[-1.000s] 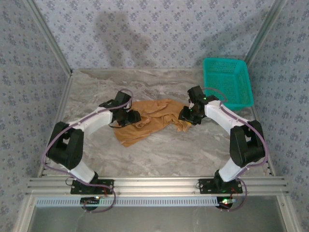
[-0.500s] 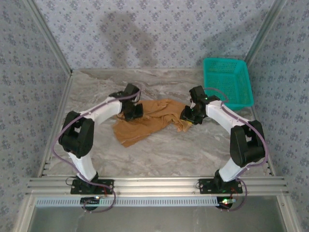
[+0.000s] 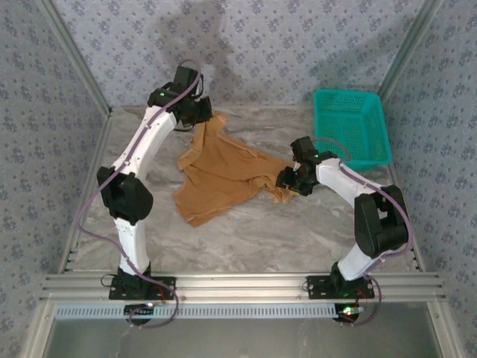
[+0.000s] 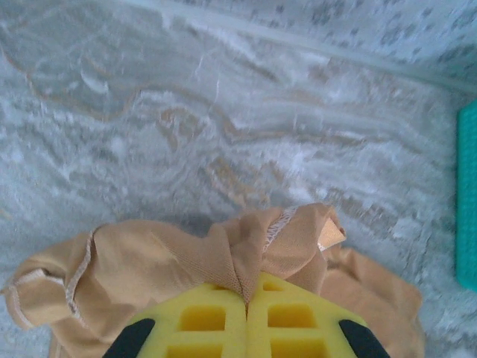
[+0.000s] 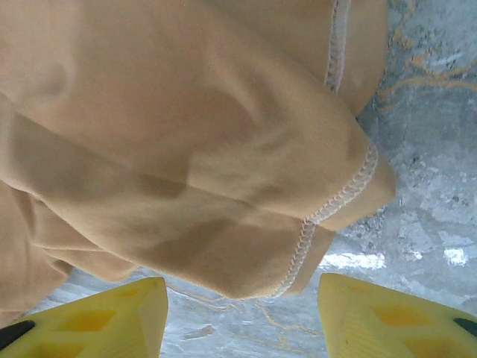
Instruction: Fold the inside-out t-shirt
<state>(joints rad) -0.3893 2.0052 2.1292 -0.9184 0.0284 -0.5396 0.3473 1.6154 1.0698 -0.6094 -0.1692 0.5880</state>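
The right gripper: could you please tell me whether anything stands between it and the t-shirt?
Nothing visible does. The open right gripper sits at the t-shirt's hemmed edge, with bare table between its fingers.

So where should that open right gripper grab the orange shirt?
Probably the stitched hem fold at the right end of the t-shirt, coming straight down from above. It lies just ahead of the fingertips of the open right gripper, while the left gripper holds the far end up.
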